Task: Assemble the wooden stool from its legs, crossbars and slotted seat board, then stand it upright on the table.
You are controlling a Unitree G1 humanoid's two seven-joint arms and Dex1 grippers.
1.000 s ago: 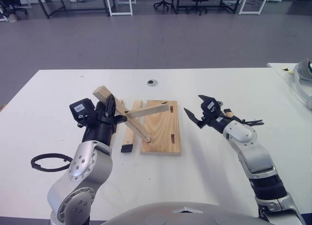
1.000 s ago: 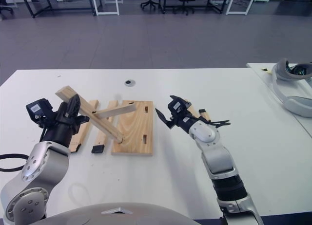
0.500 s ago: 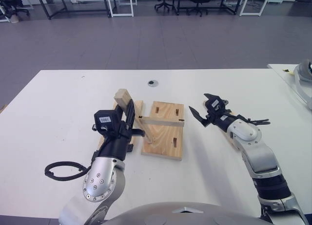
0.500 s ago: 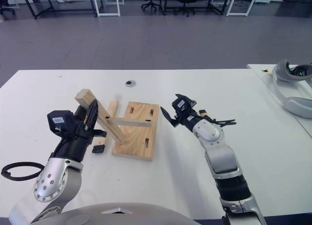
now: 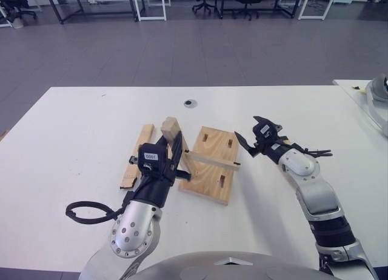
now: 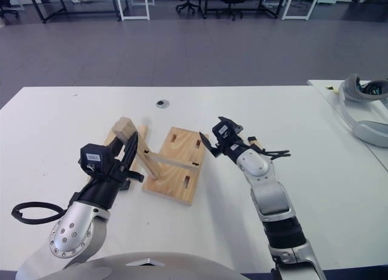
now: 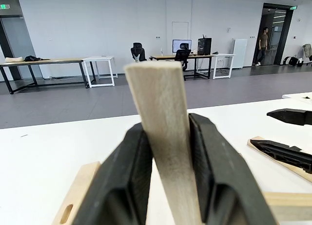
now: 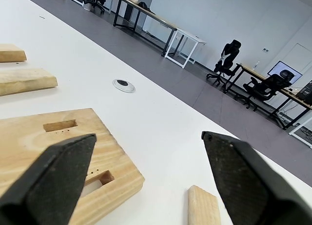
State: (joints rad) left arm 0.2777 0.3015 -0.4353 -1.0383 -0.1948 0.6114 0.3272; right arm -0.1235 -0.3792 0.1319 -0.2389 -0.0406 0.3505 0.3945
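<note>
Left gripper (image 5: 173, 150): pressed onto a stool leg (image 5: 171, 128) – you've got it pinched between both fingers (image 7: 122, 178), with the sawn end sticking up past them and leaning slightly.
Held leg, lower end: meets the seat board (image 5: 213, 184) near its left edge. Your views don't show whether it is seated in a slot.
Crossbar (image 5: 215, 161): runs from the held leg across the top of the seat board, and its free end reaches the board's right edge.
Seat board: on the white table (image 5: 73, 128), roughly centre, turned askew, slots facing up. It sits between your two grippers.
Right gripper (image 5: 250, 136): fingers spread wide with nothing between them – it hovers just beside the board's far right corner, tips pointing toward the board.
Loose wooden pieces (image 5: 140, 148): flat on the table just left of the held leg, lying lengthwise away from you, apart from the board.
Short wooden piece (image 8: 202, 205): on the table just beside your right gripper, on the side away from the board.
Cable loop (image 5: 85, 210): black, near the table's front edge, left of your left arm.
Grommet (image 5: 190, 103): round, set in the tabletop beyond the board.
Headset (image 6: 364, 110): on the neighbouring table at far right, well apart from the stool parts.
</note>
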